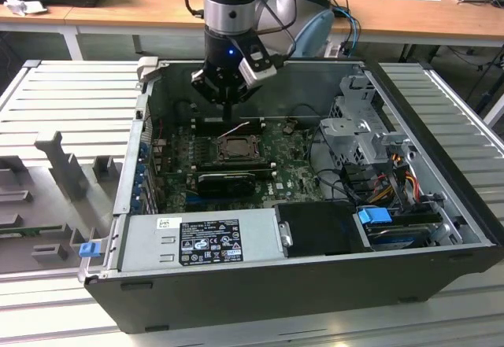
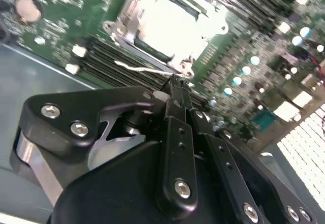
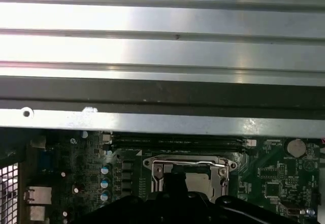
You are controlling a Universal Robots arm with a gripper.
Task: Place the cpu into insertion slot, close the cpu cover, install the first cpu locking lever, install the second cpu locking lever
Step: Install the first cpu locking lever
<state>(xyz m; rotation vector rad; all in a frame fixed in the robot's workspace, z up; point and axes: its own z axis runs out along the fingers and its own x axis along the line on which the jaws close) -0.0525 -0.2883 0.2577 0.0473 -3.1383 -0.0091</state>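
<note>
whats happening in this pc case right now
A robot arm has its gripper lowered into an open computer case, right at the CPU socket on the green motherboard. The cpu sits in the socket with the cpu cover closed over it. The jaws are closed together, their tip at a thin locking lever beside the socket.

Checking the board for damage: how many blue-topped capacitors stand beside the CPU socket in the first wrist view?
3 capacitors, in one column beside the cpu cover; the gripper may hide more.
</note>
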